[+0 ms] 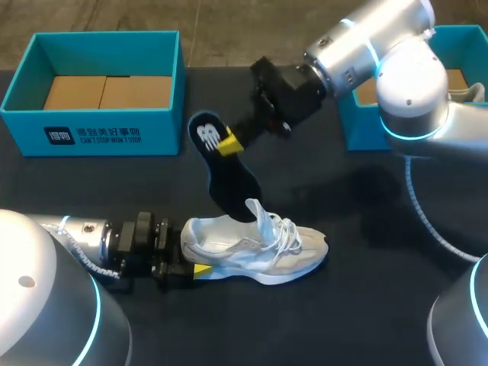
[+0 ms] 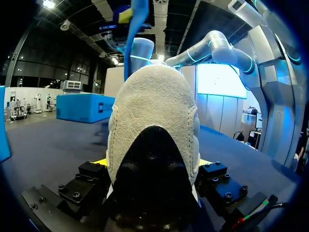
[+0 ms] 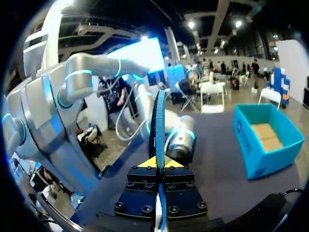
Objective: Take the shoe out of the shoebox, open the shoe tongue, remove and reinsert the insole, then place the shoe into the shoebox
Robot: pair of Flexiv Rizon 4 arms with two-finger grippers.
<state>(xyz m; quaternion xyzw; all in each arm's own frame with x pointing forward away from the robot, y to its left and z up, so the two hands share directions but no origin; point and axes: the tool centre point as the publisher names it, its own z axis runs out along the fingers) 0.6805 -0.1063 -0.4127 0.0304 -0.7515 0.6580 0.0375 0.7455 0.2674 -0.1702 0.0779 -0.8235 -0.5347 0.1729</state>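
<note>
A white shoe (image 1: 263,248) lies on its sole on the black table, toe to the right, tongue pulled up. My left gripper (image 1: 191,257) holds its heel from both sides; in the left wrist view the heel (image 2: 152,111) fills the space between the fingers. A dark insole (image 1: 230,179) with a white logo hangs tilted above the shoe, its lower end at the shoe's opening. My right gripper (image 1: 229,142) is shut on the insole's upper part. In the right wrist view the insole (image 3: 158,121) stands edge-on between the closed yellow tips of the right gripper (image 3: 158,164).
A teal shoebox (image 1: 91,84) with cardboard inside stands at the back left, also seen as a teal box (image 3: 263,135) in the right wrist view. A second teal box (image 1: 366,114) at the back right is partly hidden by my right arm.
</note>
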